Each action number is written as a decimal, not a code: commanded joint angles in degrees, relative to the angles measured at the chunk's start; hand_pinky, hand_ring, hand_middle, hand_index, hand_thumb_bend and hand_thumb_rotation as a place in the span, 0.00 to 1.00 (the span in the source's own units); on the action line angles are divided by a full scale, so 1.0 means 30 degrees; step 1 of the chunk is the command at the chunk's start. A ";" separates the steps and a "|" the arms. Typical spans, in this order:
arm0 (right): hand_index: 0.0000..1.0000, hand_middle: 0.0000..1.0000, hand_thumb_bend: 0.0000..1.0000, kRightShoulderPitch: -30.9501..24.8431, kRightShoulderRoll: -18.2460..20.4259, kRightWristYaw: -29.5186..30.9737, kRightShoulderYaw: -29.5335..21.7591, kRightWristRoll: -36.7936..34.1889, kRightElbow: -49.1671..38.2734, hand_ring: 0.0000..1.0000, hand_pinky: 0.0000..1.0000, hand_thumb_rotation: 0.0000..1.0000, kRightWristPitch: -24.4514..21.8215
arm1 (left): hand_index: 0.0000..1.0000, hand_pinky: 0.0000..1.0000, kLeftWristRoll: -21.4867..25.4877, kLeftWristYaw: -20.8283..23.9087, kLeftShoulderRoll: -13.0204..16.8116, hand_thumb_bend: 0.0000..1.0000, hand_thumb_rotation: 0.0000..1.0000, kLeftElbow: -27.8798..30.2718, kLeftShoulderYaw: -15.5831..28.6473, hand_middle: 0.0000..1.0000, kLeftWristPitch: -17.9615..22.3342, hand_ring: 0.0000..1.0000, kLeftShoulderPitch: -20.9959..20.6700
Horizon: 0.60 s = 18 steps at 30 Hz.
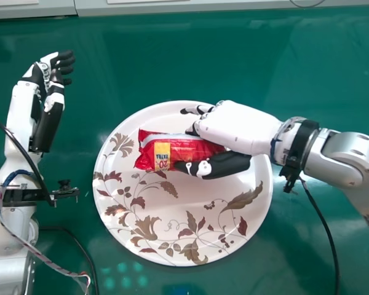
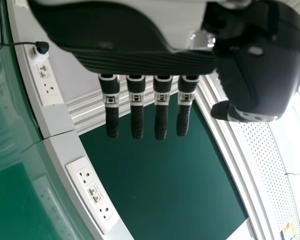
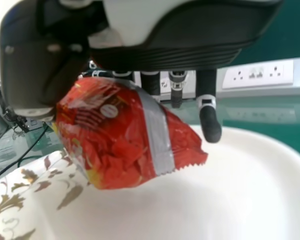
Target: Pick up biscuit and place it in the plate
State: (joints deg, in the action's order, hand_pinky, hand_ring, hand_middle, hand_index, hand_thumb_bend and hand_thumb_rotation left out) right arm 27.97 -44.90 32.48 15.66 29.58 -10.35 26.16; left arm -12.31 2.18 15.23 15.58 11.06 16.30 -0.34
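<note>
My right hand [image 1: 237,128] reaches in from the right over the plate [image 1: 190,215], its thumb along the near side of the red biscuit packet [image 1: 178,150] and its fingers at the far side. In the right wrist view the packet [image 3: 120,135] is pinched between the thumb and fingers of my right hand [image 3: 209,117], over the white plate [image 3: 230,200]; whether it touches the plate I cannot tell. My left hand [image 1: 49,92] is at the left, away from the plate, and in the left wrist view my left hand [image 2: 161,107] has straight fingers and holds nothing.
The green table [image 1: 234,49] surrounds the plate. Black cables [image 1: 323,215] hang beside both forearms. A pale ledge [image 1: 141,7] runs along the far edge, and wall sockets [image 3: 257,74] are behind the table.
</note>
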 commanded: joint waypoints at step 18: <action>0.80 0.77 0.85 -0.0042 -0.0208 0.1911 -0.0763 -0.1351 -0.0014 0.71 0.58 0.49 -0.0345 | 0.84 0.75 -0.0059 -0.0086 0.0053 0.26 0.08 -0.0098 -0.0120 0.84 0.0270 0.82 -0.0060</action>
State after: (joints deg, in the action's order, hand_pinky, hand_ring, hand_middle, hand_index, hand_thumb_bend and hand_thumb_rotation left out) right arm 27.14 -44.74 37.17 13.90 26.84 -8.90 25.21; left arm -12.35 2.04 15.22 15.42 10.98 16.60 -0.72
